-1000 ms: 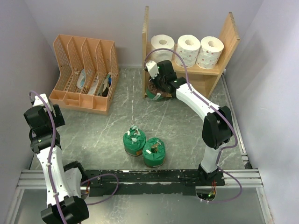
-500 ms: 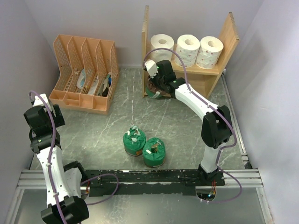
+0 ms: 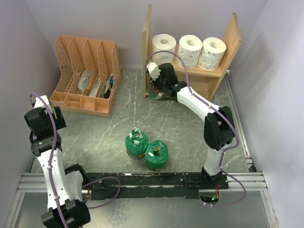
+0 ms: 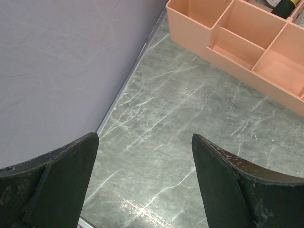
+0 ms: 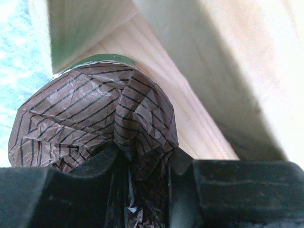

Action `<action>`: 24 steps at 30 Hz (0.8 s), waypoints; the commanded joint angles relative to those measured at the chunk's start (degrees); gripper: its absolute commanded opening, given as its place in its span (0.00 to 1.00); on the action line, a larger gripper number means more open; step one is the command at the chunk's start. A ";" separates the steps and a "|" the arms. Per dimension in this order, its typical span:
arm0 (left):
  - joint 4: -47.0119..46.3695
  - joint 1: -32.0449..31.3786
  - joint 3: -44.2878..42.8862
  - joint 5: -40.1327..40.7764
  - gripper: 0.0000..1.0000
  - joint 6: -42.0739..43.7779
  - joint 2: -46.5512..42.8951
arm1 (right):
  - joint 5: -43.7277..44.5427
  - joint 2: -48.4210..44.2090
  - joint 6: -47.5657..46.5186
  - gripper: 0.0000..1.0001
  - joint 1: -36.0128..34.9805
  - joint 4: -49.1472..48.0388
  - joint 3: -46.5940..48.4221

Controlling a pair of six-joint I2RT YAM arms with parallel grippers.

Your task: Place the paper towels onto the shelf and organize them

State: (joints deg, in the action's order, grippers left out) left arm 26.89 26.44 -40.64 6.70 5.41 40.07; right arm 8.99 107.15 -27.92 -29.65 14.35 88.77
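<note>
Jaws on the left gripper (image 4: 145,142) hang spread wide over the table (image 4: 190,95). The right gripper (image 5: 142,183) pinches the crinkly wrapper twist of the brown-ended roll (image 5: 95,109), low in the shelf (image 3: 147,42) by its left panel. Looks light and squishy, so that twist seems a fair handle.

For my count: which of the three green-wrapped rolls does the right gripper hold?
The brown-ended roll at the wooden shelf's lower level, its wrapper pinched by the right gripper; the other two stand free, untouched.
</note>
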 commanded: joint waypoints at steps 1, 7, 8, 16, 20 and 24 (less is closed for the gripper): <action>0.18 0.64 -0.53 -1.47 0.92 0.39 -0.61 | 3.48 -3.12 -0.06 0.20 1.14 -6.37 -2.84; 0.20 0.71 -0.57 -1.63 0.91 0.48 -0.71 | 5.98 -4.64 -0.90 0.30 1.09 -10.18 -6.57; 0.18 0.64 -0.50 -1.64 0.91 0.48 -0.71 | 6.09 -4.79 -0.90 0.33 1.09 -10.55 -6.92; 0.18 0.65 -0.45 -1.60 0.91 0.47 -0.97 | 6.30 -5.90 -0.19 0.63 1.10 -12.14 -7.42; 0.18 0.68 -0.46 -1.48 0.91 0.39 -1.04 | 6.66 -6.56 0.56 0.65 1.09 -12.85 -7.34; 0.18 0.64 -0.43 -1.47 0.91 0.39 -1.06 | 5.76 -8.48 1.48 0.65 1.09 -13.09 -7.88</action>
State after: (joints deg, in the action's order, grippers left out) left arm 26.89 26.44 -40.64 6.17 5.58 39.70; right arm 12.93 102.85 -28.10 -29.76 7.38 80.90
